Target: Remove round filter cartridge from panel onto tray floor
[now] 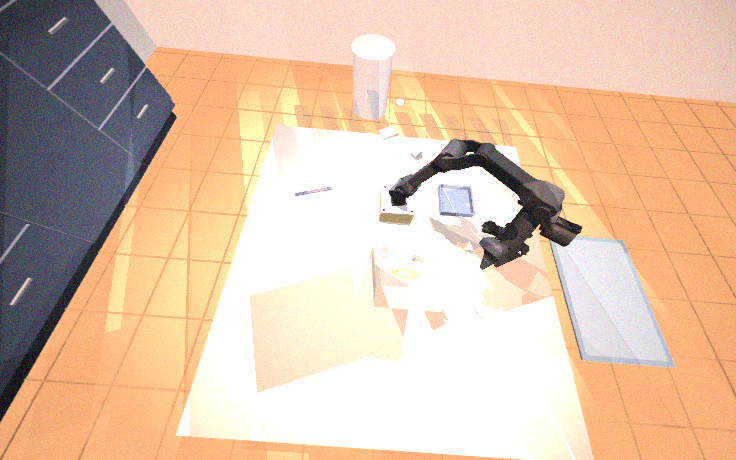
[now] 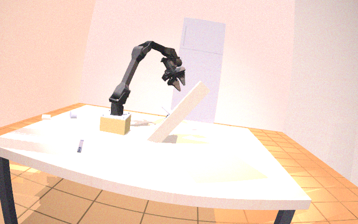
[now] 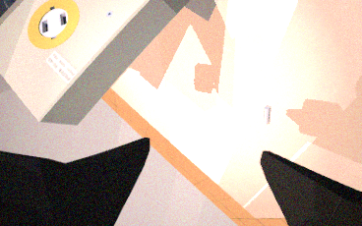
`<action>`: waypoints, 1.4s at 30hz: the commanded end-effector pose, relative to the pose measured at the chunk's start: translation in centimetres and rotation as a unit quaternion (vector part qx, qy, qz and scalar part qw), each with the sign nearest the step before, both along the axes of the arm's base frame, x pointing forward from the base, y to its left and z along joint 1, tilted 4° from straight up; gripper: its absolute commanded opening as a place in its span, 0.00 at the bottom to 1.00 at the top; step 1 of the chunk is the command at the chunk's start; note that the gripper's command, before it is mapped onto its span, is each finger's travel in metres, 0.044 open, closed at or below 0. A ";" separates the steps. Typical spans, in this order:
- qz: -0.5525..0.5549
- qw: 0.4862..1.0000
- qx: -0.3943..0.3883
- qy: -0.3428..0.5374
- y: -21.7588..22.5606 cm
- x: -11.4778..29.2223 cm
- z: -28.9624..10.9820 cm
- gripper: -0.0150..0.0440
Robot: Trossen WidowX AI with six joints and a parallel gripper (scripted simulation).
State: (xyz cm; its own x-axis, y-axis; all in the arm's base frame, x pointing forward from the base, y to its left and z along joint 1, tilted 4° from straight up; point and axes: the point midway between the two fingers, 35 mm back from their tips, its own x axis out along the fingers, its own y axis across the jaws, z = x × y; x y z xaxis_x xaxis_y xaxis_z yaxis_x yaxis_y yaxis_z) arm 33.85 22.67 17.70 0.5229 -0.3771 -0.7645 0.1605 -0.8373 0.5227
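The round filter cartridge (image 1: 404,273) (image 3: 52,23) has a white face with two dark slots. It sits inside a yellow ring on the pale, sloping service panel (image 1: 390,295) (image 2: 182,110) (image 3: 30,74) and looks flush. The small blue tray (image 1: 455,201) lies on the table beside the arm's base. My gripper (image 2: 182,87) (image 3: 205,149) is open, with nothing between its fingers. It hangs high, off to the panel's right in the top view, where its fingertips are hard to make out. In the wrist view the panel is at upper left, away from the fingertips.
The arm stands on a yellowish block (image 1: 396,216) (image 2: 115,124). A slim dark bar (image 1: 313,190) (image 2: 80,145) lies on the table. A small white block (image 1: 388,132) (image 2: 45,117) and a small cylinder (image 1: 416,154) (image 2: 73,114) lie at the base's far side.
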 end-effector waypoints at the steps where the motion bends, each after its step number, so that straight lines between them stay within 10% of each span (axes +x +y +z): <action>1: -0.008 1.000 0.006 -0.003 -0.1 0.0 0.0 0.89; 11: -0.418 0.835 0.315 -0.173 -6.2 0.8 1.3 0.44; 22: -0.709 0.390 0.520 -0.274 -12.5 0.3 2.3 0.44; 42: -0.760 -0.266 0.539 -0.246 -18.6 -1.6 2.8 0.44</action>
State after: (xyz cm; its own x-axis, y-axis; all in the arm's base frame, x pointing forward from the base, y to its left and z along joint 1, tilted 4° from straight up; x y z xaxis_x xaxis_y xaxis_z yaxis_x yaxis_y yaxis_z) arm 34.07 8.38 20.69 0.5731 -0.2071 -0.7929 -0.5420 0.6298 -0.5563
